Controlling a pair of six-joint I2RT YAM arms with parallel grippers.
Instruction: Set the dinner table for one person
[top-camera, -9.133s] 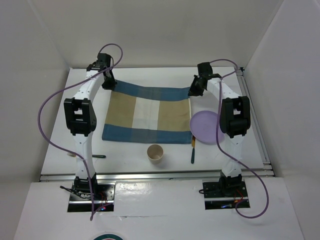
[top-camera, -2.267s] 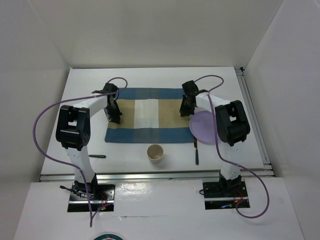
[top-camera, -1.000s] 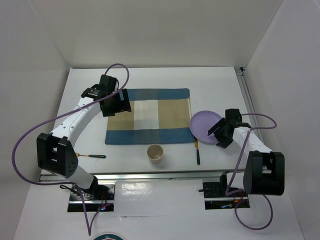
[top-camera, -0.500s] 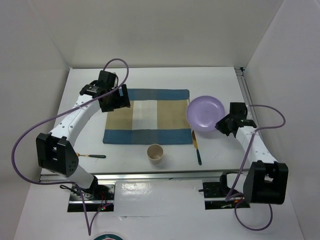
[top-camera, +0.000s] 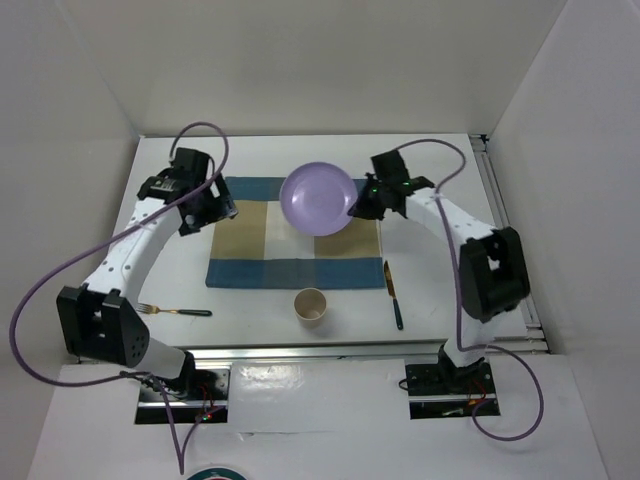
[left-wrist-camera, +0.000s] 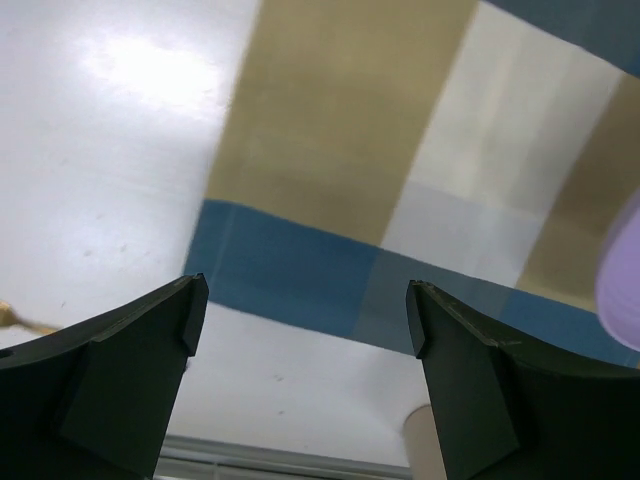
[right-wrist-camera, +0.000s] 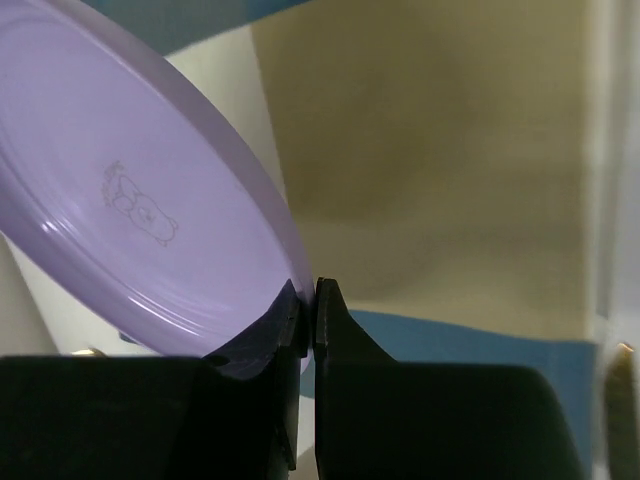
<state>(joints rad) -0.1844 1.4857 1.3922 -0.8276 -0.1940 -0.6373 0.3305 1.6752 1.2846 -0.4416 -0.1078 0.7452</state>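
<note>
Right tool clenched on rim of round lilac plastic plate, tilted; checked blue-tan cloth placemat beneath tool. Plate likely light, stiff, slick: rim pinch suits. Left tool released.

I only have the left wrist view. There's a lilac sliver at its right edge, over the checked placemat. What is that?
Observer: That's the round lilac plastic plate, pinched at its rim by the right gripper, which is shut on it.
Operator: Is it lying flat?
Observer: No. The right wrist view shows it tilted above the blue-and-tan checked cloth placemat.
</note>
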